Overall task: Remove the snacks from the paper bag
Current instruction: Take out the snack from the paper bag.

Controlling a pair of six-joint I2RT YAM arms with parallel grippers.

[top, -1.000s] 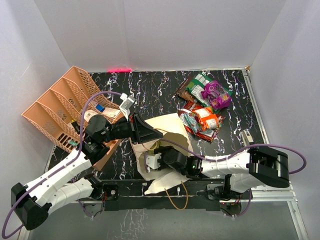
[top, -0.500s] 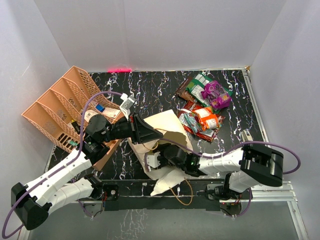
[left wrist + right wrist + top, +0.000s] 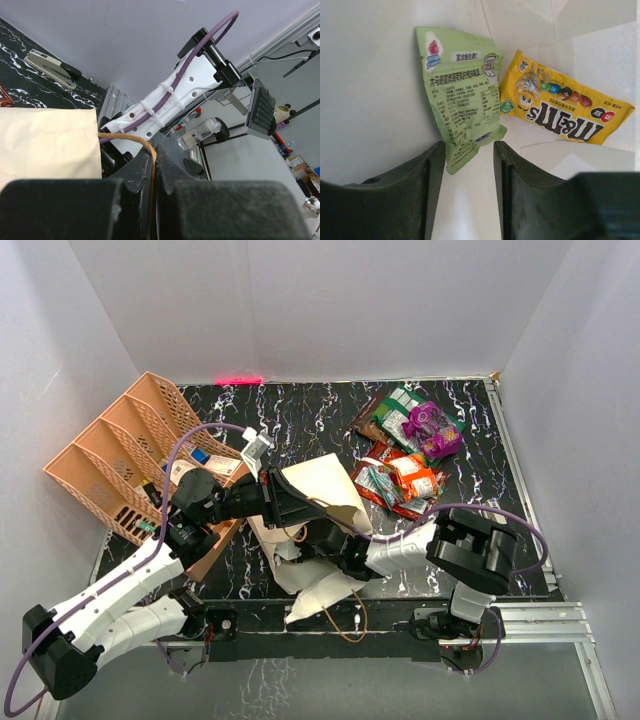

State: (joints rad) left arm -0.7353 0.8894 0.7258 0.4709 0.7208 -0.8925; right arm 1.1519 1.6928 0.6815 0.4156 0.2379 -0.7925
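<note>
From above, the paper bag [image 3: 320,485] lies by the middle of the near edge of the counter [image 3: 300,420]. The left fingers [image 3: 296,502] hold its open end up from the left side. The right arm [image 3: 400,545] reaches into the bag from the right, so its tip is hidden here. A pile of snacks [image 3: 405,455] is already out, toward the far right corner. An orange tray [image 3: 110,465] sits by the left edge. In the left wrist view, the left fingers are squeezed tight on the bag's thin tan handle [image 3: 131,139]. In the right wrist view, we look inside the bag. The right fingers [image 3: 432,165] are spread apart and hold nothing. A green packet [image 3: 465,95] lies flat right in front of them. Its long side points straight away from them, and its near corner sits in the gap between them. A yellow packet [image 3: 562,112] lies slanted just beside it, on the right. The right arm is much nearer, so I think a small push ahead and a squeeze would catch the green one.
</note>
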